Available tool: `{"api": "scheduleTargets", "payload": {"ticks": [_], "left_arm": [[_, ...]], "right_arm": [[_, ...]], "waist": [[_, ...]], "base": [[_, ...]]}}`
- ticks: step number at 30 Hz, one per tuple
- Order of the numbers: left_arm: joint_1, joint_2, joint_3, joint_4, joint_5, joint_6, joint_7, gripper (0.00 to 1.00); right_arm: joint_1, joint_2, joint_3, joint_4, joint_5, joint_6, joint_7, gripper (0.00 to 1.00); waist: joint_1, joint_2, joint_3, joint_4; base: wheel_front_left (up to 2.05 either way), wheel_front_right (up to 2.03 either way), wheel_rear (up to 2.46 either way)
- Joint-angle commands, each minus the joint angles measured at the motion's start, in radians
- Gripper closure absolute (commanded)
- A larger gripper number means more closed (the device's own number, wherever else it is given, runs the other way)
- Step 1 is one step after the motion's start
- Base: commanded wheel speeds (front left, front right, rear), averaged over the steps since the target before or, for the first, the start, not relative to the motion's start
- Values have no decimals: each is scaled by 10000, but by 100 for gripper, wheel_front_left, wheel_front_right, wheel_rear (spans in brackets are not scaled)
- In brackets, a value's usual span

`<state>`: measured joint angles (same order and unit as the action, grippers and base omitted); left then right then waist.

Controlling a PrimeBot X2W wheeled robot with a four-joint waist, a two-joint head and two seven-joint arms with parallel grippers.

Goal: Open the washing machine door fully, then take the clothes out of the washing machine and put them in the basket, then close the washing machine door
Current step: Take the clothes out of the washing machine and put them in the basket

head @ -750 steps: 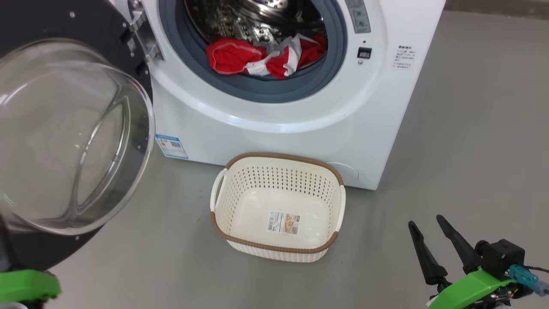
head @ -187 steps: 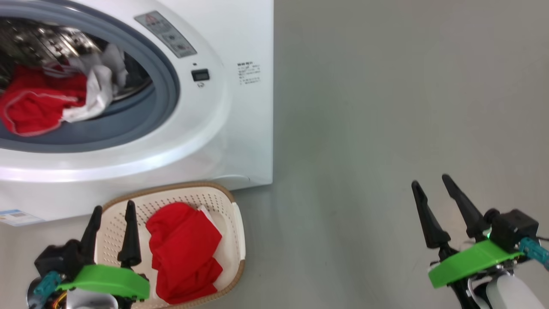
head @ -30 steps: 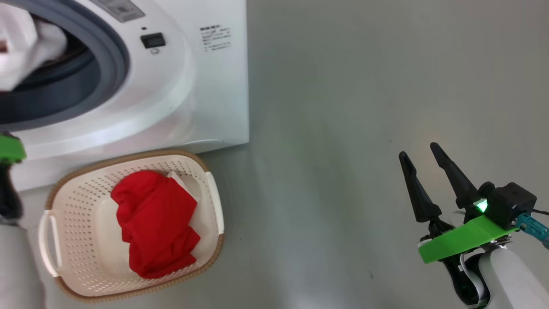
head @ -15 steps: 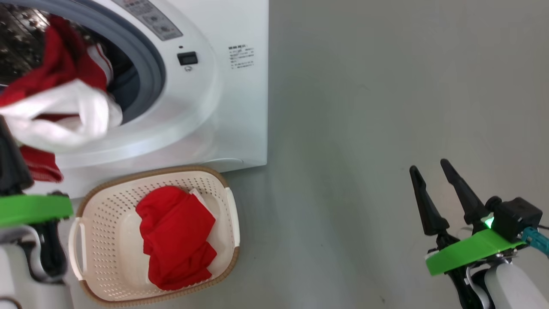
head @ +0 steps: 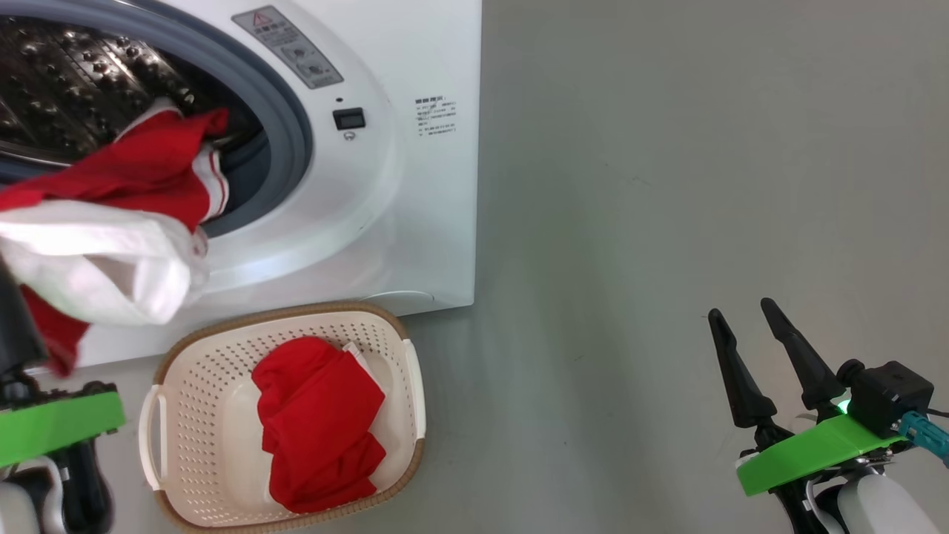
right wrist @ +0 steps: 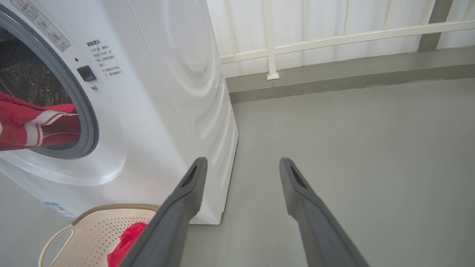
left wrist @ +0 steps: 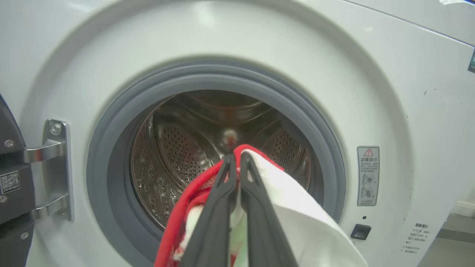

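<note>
The white washing machine [head: 371, 208] stands with its drum [left wrist: 193, 148] exposed. Its door's black rim [left wrist: 9, 148] shows at the left of the left wrist view, swung aside on its hinge [left wrist: 52, 170]. My left gripper [left wrist: 235, 163] is shut on a red and white garment [head: 111, 237] of the clothes, which trails from the drum mouth out over the machine's front. The basket [head: 178, 371] sits on the floor below, holding a folded red garment [head: 319, 423]. My right gripper [head: 741, 309] hovers open, with nothing in it, far to the right over the floor.
Grey floor [head: 667, 222] stretches to the right of the machine. A white railing [right wrist: 271, 48] and a low kerb run behind it. The basket's rim [right wrist: 111, 207] lies well to the left of my right gripper's fingers [right wrist: 185, 207].
The left gripper has drawn the red and white garment further out of the drum, towards me. The head camera has shifted. The right arm has stayed still.
</note>
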<state>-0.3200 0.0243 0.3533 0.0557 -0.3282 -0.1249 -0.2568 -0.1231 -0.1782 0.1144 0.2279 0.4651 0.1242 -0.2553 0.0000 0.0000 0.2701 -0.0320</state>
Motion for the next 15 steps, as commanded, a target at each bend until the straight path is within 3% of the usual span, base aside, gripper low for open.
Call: {"api": "scheduleTargets", "payload": {"ticks": [1,8,15], "left_arm": [[213,264,220,-577,-128,-57,-49,100],[716,262,-146,-777,-69,-57,-49,100],[868,261,-554,397,-76,1,-49,100]], "right_arm": [[87,-97,193,-228,25,65,-65,0],[84,-81,211,-212,45,65,-65,0],[-80,-19,236,-274,48,65,-65,0]], "waist": [[0,0,13,-13],[0,0,94,-57],[0,0,474,-157]], "base": [[0,0,0],[0,0,0],[0,0,0]]}}
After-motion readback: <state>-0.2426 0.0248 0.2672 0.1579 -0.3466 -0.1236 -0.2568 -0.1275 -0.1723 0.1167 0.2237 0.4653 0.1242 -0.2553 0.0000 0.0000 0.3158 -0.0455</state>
